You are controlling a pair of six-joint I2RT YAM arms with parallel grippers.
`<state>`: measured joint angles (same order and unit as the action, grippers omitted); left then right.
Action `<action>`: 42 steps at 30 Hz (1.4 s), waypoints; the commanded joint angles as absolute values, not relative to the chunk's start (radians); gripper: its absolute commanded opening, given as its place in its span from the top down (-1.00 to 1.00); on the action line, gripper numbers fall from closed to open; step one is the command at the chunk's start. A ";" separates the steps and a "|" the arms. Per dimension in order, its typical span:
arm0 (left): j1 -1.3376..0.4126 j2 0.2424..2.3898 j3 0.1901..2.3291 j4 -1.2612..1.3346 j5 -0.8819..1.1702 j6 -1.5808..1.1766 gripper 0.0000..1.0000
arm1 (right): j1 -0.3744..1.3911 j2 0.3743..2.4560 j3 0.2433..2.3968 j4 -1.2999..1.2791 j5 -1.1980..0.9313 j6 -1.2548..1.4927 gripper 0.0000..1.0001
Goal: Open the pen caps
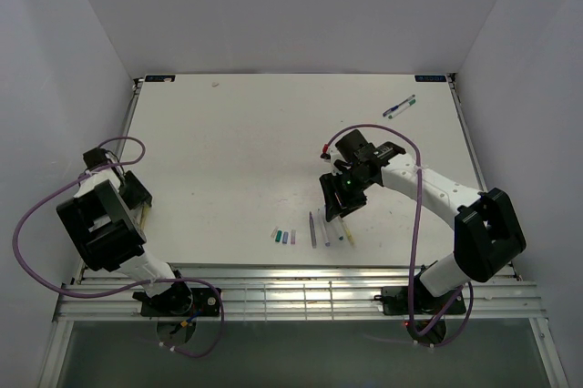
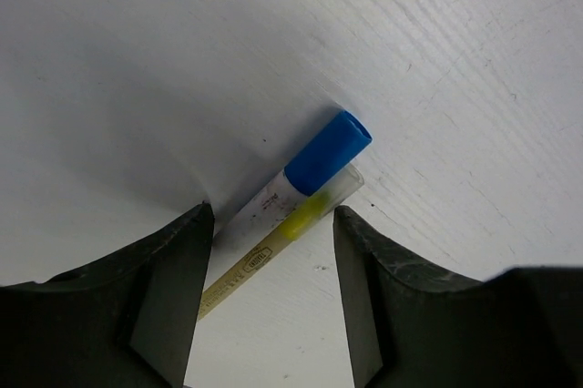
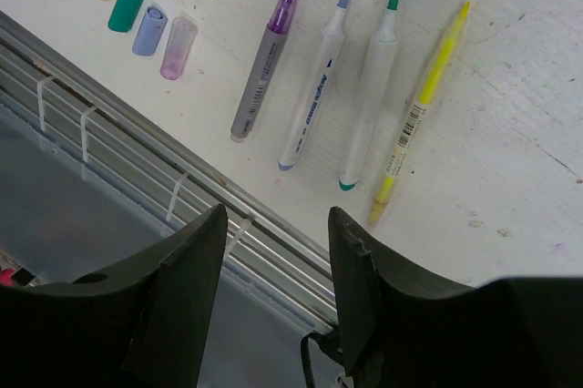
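Left wrist shows two capped pens between open left fingers; right fingers also open.

Left arm and right arm: white links, chunky black joints. A purple cable loops along each. Green light glowing on the right wrist. Jaws matte black.

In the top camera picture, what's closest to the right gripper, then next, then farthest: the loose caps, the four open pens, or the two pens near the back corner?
1. Four open pens: just beside the right gripper, by the near edge.
2. Loose caps: further left along the near edge.
3. Two pens: way off in the back right corner.
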<state>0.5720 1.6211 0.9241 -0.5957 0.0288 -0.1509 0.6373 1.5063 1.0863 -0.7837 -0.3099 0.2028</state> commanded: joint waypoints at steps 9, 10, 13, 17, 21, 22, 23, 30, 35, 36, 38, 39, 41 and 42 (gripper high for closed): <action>0.557 1.640 0.900 -0.661 0.087 -0.242 -0.09 | 0.655 1.468 1.083 -0.761 -0.308 0.224 -0.09; 0.557 1.641 0.900 -0.663 0.092 -0.247 -0.08 | 0.657 1.463 1.080 -0.758 -0.307 0.225 -0.09; 0.552 1.643 0.905 -0.666 0.109 -0.271 -0.06 | 0.655 1.459 1.069 -0.752 -0.305 0.230 -0.09; 0.531 1.657 0.917 -0.676 0.117 -0.302 0.01 | 0.657 1.454 1.060 -0.742 -0.305 0.233 -0.10; 0.500 1.670 0.925 -0.684 0.110 -0.333 0.03 | 0.657 1.451 1.058 -0.736 -0.304 0.235 -0.10; 0.486 1.675 0.930 -0.687 0.110 -0.342 0.04 | 0.658 1.450 1.057 -0.735 -0.302 0.235 -0.10; 0.480 1.684 0.934 -0.692 0.110 -0.356 0.04 | 0.658 1.450 1.054 -0.732 -0.304 0.235 -0.10; 0.387 1.746 0.977 -0.707 0.083 -0.416 0.07 | 0.660 1.431 1.029 -0.718 -0.293 0.233 -0.10; 0.333 1.767 0.988 -0.709 0.077 -0.460 0.09 | 0.658 1.427 1.026 -0.707 -0.290 0.232 -0.10; 0.325 1.772 0.994 -0.710 0.074 -0.468 0.09 | 0.658 1.430 1.028 -0.707 -0.288 0.232 -0.10; 0.310 1.786 0.999 -0.712 0.075 -0.476 0.09 | 0.658 1.431 1.035 -0.701 -0.287 0.230 -0.10; 0.302 1.789 1.003 -0.712 0.077 -0.480 0.09 | 0.658 1.433 1.040 -0.700 -0.287 0.229 -0.10; 0.298 1.798 1.009 -0.716 0.071 -0.485 0.09 | 0.658 1.436 1.046 -0.699 -0.284 0.226 -0.10; 0.293 1.801 1.012 -0.715 0.072 -0.488 0.09 | 0.658 1.439 1.051 -0.699 -0.284 0.224 -0.10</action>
<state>0.3149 1.7317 1.0416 -0.7322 0.0631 -0.4561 0.6521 1.4563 1.0302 -0.7231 -0.2905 0.2310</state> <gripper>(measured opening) 0.459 0.548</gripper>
